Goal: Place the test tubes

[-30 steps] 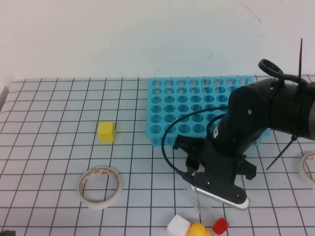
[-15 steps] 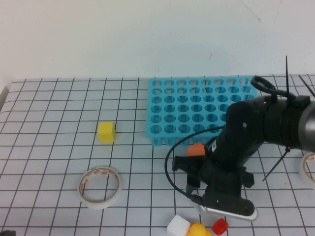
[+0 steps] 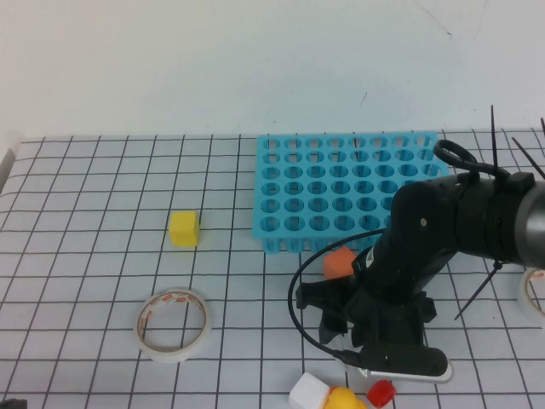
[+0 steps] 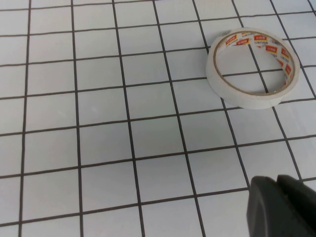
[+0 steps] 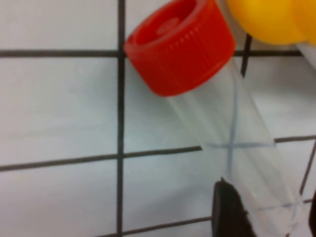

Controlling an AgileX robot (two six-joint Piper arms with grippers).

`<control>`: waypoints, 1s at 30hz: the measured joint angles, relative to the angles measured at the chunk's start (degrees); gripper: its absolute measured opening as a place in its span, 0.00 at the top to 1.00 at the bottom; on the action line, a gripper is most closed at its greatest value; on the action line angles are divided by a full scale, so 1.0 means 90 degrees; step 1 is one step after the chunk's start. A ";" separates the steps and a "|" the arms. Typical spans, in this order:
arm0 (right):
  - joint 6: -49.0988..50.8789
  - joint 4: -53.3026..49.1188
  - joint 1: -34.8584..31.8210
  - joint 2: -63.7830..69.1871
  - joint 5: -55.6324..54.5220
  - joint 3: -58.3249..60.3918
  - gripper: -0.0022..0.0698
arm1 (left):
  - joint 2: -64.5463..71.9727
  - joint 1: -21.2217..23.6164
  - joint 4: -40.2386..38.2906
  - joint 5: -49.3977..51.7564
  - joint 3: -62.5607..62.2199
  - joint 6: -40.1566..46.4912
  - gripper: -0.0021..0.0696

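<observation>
A clear test tube with a red cap (image 5: 180,47) lies slanted between the dark fingers (image 5: 228,212) of my right gripper (image 5: 270,212), which is shut on its glass body. From above the cap (image 3: 341,262) shows at the near edge, beside the yellow block; the right gripper (image 3: 342,291) is mostly hidden under the arm. The rack's holes look empty. My left gripper (image 4: 276,178) is shut and empty, hovering over the grid mat at the near left.
A tape roll (image 3: 173,324) (image 4: 253,66) lies on the left of the mat, beyond it a yellow cube (image 3: 184,228). White (image 3: 307,393) and yellow (image 3: 343,399) (image 5: 269,17) blocks sit at the near edge under the right arm. Another tape roll (image 3: 535,294) is at the right edge.
The right arm has swung nearer and turned, and an orange object has come out from under it, in front of the rack. The left gripper has not moved.
</observation>
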 joint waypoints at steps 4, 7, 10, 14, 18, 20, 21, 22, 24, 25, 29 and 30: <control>-0.0024 0.0035 0.0000 0.0061 -0.0016 0.0000 0.51 | 0.0000 0.0000 0.0000 0.0000 0.0000 0.0000 0.97; -0.0075 0.0076 0.0000 0.0181 -0.0032 0.0000 0.51 | 0.0000 0.0000 0.0000 0.0000 0.0000 0.0000 0.97; -0.0118 0.0076 0.0000 0.0250 -0.0032 0.0000 0.51 | 0.0000 0.0000 0.0000 0.0000 0.0000 0.0000 0.97; -0.0129 0.0076 0.0000 0.0250 -0.0032 0.0000 0.52 | 0.0000 0.0000 0.0000 0.0000 0.0000 0.0000 0.97; -0.0049 0.0076 0.0000 0.0254 -0.0021 0.0000 0.63 | 0.0000 0.0000 0.0000 0.0000 0.0000 0.0005 0.97; 0.0008 0.0076 0.0000 0.0254 -0.0021 0.0000 0.64 | 0.0000 0.0000 0.0000 0.0000 0.0000 0.0005 0.97; 0.0062 0.0076 0.0000 0.0254 -0.0021 0.0000 0.64 | 0.0000 0.0000 0.0000 0.0000 0.0000 0.0005 0.97; 0.0139 0.0076 0.0000 0.0254 -0.0021 0.0000 0.64 | 0.0000 0.0000 0.0000 0.0000 0.0000 0.0015 0.97; 0.0344 0.0076 0.0000 0.0254 -0.0021 0.0000 0.64 | 0.0000 0.0000 0.0000 0.0000 0.0000 0.0015 0.97; 0.0413 0.0076 0.0000 0.0254 -0.0021 0.0000 0.64 | 0.0000 0.0000 0.0000 0.0000 0.0000 0.0015 0.97; 0.0862 0.0020 0.0000 0.0254 -0.0021 0.0000 0.64 | 0.0000 0.0000 0.0000 0.0000 0.0000 0.0015 0.97; 0.1088 -0.0054 0.0000 0.0254 -0.0021 0.0000 0.64 | 0.0000 0.0000 0.0000 0.0000 0.0000 0.0015 0.97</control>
